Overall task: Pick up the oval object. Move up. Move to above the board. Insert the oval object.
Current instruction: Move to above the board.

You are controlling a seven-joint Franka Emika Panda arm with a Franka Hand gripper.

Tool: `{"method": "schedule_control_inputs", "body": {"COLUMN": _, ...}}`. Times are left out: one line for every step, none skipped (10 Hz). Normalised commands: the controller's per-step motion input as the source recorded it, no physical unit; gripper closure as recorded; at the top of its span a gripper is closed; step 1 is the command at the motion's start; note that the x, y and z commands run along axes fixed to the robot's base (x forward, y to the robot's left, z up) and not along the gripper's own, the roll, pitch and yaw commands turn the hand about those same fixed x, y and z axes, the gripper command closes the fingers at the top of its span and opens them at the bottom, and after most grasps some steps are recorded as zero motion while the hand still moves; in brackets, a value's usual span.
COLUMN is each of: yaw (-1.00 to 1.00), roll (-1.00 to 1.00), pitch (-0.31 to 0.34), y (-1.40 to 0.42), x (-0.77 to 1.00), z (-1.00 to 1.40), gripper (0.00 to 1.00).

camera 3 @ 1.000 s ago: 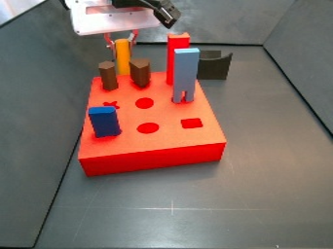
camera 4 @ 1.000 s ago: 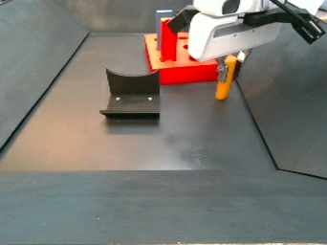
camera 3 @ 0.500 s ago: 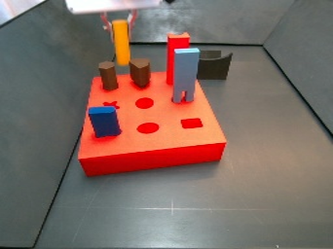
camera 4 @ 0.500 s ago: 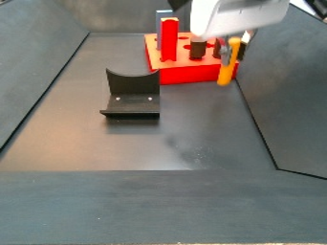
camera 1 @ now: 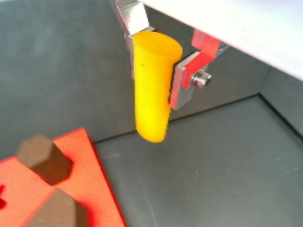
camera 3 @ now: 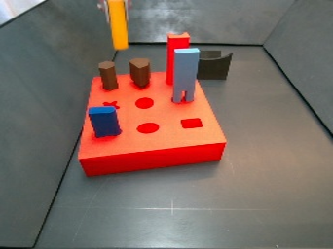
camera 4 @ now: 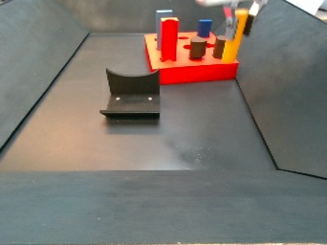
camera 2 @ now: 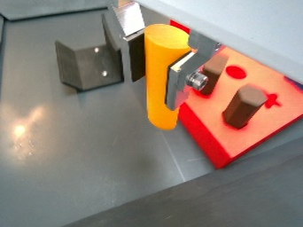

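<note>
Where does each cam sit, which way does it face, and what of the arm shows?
Wrist view: on the wrist, looking down the peg held in the gripper; finger shows.
Wrist view: also on the wrist, sees peg, board, fixture; finger shows.
Side view: high, over the board; only fingertips and peg visible.
Side view: opposite end, fixture nearest; gripper mostly cropped.
All share the peg.

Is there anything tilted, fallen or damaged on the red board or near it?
Nothing stands out. The pegs and blocks on the red board stand upright. The yellow peg hangs straight in the pincer, lifted beside the board. The fixture stands on the floor.
</note>
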Motion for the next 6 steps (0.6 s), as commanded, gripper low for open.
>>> {"method": "schedule_control_inputs", "body": {"yaw": -0.06, "roll": -0.11, "pitch": 0.052, "y": -0.05, "x": 0.00, "z": 1.00, "gripper": 1.00}}
{"method": "schedule_control_inputs", "body": {"yaw": -0.05, "roll": -0.10, "pitch": 0.061, "y": -0.04, "x": 0.00, "z": 1.00, "gripper": 1.00}}
{"method": "schedule_control_inputs", "body": {"yaw": -0.04, "roll": -0.09, "pitch": 0.069, "y": -0.04, "x": 0.01, "z": 1.00, "gripper": 1.00}}
{"method": "schedule_control_inputs", "body": {"yaw": -0.03, "roll": -0.08, "pitch": 0.076, "y": -0.03, "x": 0.01, "z": 0.97, "gripper": 1.00}}
{"method": "schedule_control_inputs", "body": {"yaw": -0.03, "roll": -0.07, "pitch": 0.079, "y": -0.02, "x": 0.01, "z": 0.80, "gripper": 1.00}}
{"method": "schedule_control_inputs", "body": {"yaw": -0.02, "roll": -0.06, "pitch": 0.077, "y": -0.02, "x": 0.01, "z": 0.63, "gripper": 1.00}}
